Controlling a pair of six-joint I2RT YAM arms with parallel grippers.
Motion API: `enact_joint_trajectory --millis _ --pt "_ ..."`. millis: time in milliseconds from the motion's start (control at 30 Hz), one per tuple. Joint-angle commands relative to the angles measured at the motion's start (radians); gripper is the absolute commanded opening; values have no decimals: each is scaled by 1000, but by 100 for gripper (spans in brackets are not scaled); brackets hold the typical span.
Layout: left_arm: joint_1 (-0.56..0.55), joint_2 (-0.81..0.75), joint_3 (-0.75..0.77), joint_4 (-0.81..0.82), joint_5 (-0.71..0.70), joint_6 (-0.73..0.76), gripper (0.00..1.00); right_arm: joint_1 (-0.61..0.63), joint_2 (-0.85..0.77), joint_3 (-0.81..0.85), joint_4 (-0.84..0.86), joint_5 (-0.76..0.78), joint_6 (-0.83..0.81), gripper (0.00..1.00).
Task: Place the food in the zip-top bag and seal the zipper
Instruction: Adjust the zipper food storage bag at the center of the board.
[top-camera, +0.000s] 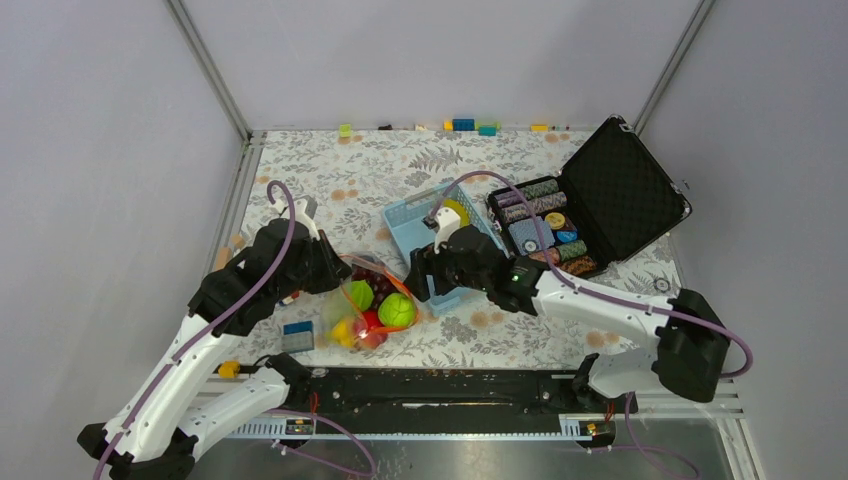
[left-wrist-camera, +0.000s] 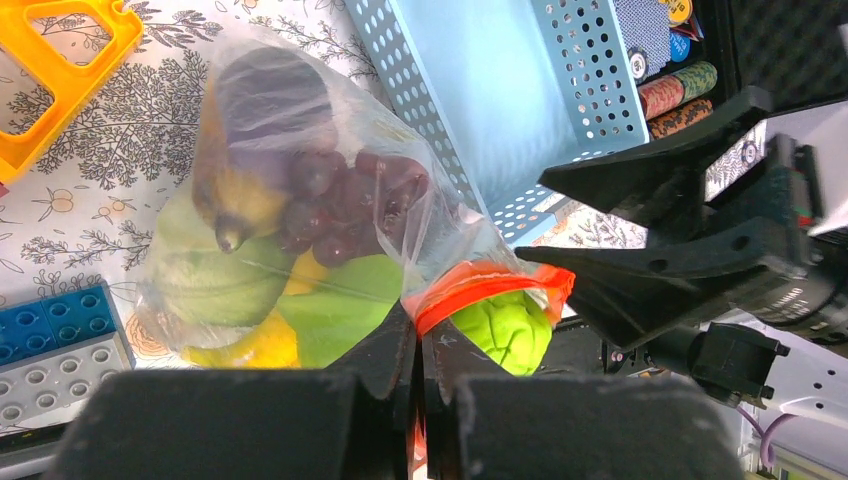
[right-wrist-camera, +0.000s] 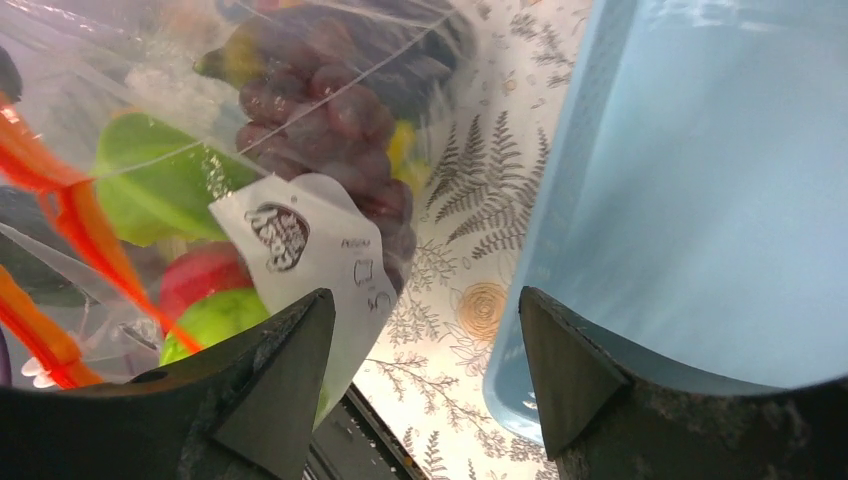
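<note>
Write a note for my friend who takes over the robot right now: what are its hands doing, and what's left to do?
Left gripper: shut on the zipper at the bag's mouth.
Right gripper: open and holding nothing, between the zip-top bag and the blue basket.
Food: the grapes, banana and apple are in the bag. The cabbage head sits right at the mouth.
Done: most of the food is bagged.
Left: nudge the cabbage head fully in, then press the zipper closed, since the mouth looks open.
</note>
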Motion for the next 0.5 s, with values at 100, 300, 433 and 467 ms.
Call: enact_joint_trajectory --millis 100,300,433,467 --pt "-1 -17 6 111 26 6 0 -1 -201 -66 56 104 -48 76" --pt "0 -8 7 119 37 10 0 0 -175 -79 139 -10 -87 76" --pt "-1 -2 5 122 50 10 0 -1 -92 -19 131 3 -92 75" --pt "-1 -1 4 124 50 11 0 -1 -75 -7 134 12 -91 75"
